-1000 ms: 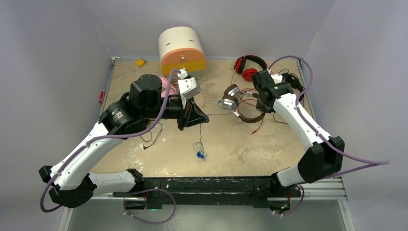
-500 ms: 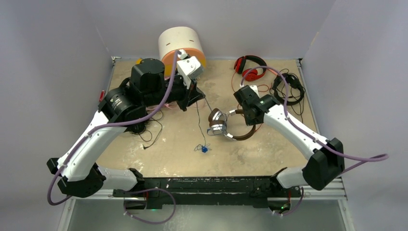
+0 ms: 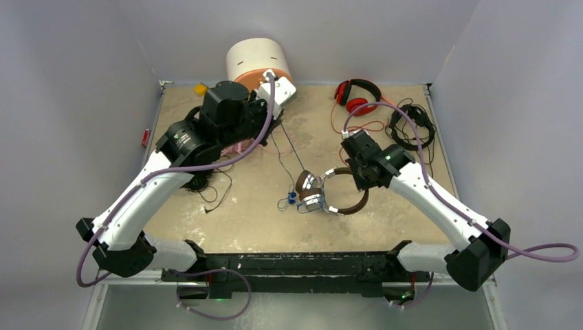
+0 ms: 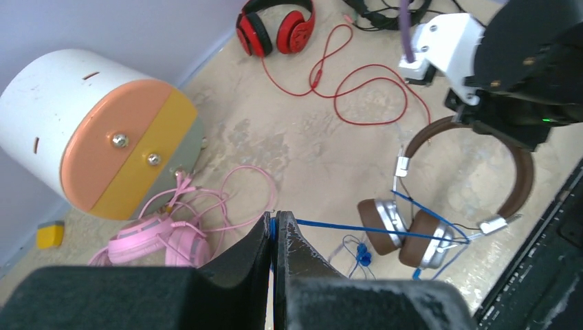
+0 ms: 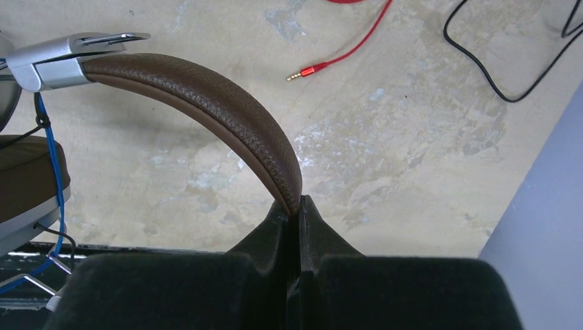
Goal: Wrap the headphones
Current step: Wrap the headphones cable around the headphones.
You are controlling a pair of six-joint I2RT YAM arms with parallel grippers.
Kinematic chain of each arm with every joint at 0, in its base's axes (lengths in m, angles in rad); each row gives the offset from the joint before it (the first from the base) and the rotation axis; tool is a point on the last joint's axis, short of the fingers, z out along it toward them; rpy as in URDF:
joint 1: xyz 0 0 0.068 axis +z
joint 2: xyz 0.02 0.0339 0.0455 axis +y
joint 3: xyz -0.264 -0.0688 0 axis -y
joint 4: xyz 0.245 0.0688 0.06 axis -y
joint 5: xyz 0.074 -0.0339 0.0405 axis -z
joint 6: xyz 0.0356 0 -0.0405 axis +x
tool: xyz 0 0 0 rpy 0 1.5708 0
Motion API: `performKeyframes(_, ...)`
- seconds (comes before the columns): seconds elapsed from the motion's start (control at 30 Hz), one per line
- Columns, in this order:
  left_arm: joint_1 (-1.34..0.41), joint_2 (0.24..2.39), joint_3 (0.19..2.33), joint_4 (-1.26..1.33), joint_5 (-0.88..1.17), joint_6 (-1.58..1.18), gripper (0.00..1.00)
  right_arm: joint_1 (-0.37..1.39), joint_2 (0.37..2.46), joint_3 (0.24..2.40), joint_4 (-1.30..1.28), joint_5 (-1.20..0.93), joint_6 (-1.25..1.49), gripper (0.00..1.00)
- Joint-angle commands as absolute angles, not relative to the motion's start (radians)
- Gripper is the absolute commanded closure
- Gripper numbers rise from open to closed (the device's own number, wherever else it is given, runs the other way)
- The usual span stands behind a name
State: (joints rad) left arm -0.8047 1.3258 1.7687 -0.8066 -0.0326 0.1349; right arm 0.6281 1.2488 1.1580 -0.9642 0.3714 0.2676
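Observation:
The brown headphones [image 3: 350, 205] with silver hinges are held up over the table's middle, ear cups [image 4: 385, 218] together. My right gripper [image 5: 297, 203] is shut on the brown leather headband [image 5: 227, 113], near its middle. A thin blue cable [image 4: 357, 229] runs taut from the ear cups to my left gripper [image 4: 275, 223], which is shut on it near the drawer box. More of the cable crosses the cups, and a loose blue coil [image 3: 291, 199] rests beside them. The pink headphones [image 4: 148, 237], the red headphones [image 3: 356, 96] and the black headphones [image 3: 410, 127] lie apart.
The white-orange-yellow drawer box [image 3: 254, 62] stands at the back, a small yellow block [image 3: 200, 89] to its left. Another black headphone cable [image 3: 213, 196] trails under the left arm. A red cable with its jack plug [image 5: 309, 71] and a black cable [image 5: 509, 69] lie behind the right gripper.
My right gripper has carried the brown headphones a little toward the front. My left gripper has drawn back toward the drawer box, pulling the blue cable taut.

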Motion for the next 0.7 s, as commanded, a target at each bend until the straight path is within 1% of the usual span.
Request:
performKeyframes(0.0,-0.792,1.339,1.760,-0.715,-0.120,0.199,1.00,0.630,1.197,1.217,-1.027,0.411,0.285,1.00)
performKeyframes(0.03,-0.791,1.341,1.763,-0.710,-0.133,0.205,1.00,0.630,1.203,1.226,-1.051,0.472,0.318,1.00)
performKeyframes(0.1,-0.790,1.346,1.768,-0.704,-0.152,0.213,1.00,0.630,1.216,1.246,-1.095,0.495,0.344,1.00)
performKeyframes(0.3,-0.785,1.358,1.767,-0.664,-0.132,0.220,1.00,0.630,1.161,1.215,-0.996,0.251,0.251,1.00)
performKeyframes(0.43,-0.765,1.395,1.787,-0.642,-0.039,0.179,1.00,0.633,1.142,1.211,-0.977,0.118,0.223,1.00)
performKeyframes(0.53,-0.740,1.438,1.798,-0.641,-0.010,0.147,1.00,0.639,1.131,1.218,-0.985,0.079,0.217,1.00)
performKeyframes(0.6,-0.693,1.452,1.780,-0.611,0.081,0.113,1.00,0.640,1.117,1.215,-0.986,0.048,0.214,1.00)
performKeyframes(0.67,-0.631,1.455,1.736,-0.549,0.217,0.061,1.00,0.642,1.100,1.211,-0.985,0.013,0.209,1.00)
